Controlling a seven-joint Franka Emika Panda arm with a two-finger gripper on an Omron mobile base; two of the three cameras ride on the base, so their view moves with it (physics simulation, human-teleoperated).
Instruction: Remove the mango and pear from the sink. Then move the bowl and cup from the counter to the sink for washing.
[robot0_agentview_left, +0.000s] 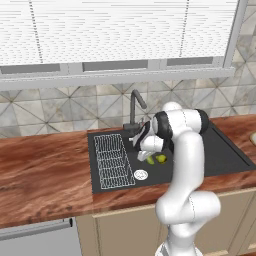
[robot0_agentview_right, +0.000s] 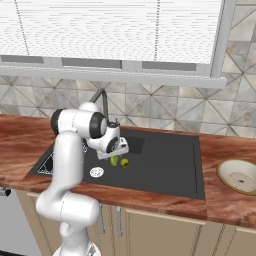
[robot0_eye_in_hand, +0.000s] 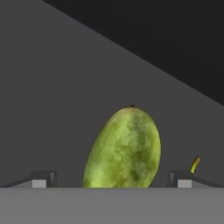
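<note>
In the black sink (robot0_agentview_left: 220, 155) (robot0_agentview_right: 165, 160) a green oval mango (robot0_agentview_left: 150, 160) (robot0_agentview_right: 114, 160) lies beside a smaller yellow pear (robot0_agentview_left: 161, 158) (robot0_agentview_right: 124, 163). My gripper (robot0_agentview_left: 148, 154) (robot0_agentview_right: 115, 154) hangs open just above the mango. In the hand view the mango (robot0_eye_in_hand: 124, 151) stands between my spread fingertips (robot0_eye_in_hand: 43, 179), with no contact showing, and a sliver of the pear (robot0_eye_in_hand: 195, 165) peeks past the right tip. The beige bowl (robot0_agentview_right: 240, 176) (robot0_agentview_left: 253, 137) rests on the wood counter (robot0_agentview_right: 225, 200) (robot0_agentview_left: 45, 170), right of the sink. The cup is out of view.
A dark faucet (robot0_agentview_left: 135, 107) (robot0_agentview_right: 102, 100) rises behind the basin, close to my hand. A white wire rack (robot0_agentview_left: 112, 160) lies on the drainboard at the left, with a round drain (robot0_agentview_left: 141, 174) (robot0_agentview_right: 96, 172) beside it. Tiled wall and window run behind.
</note>
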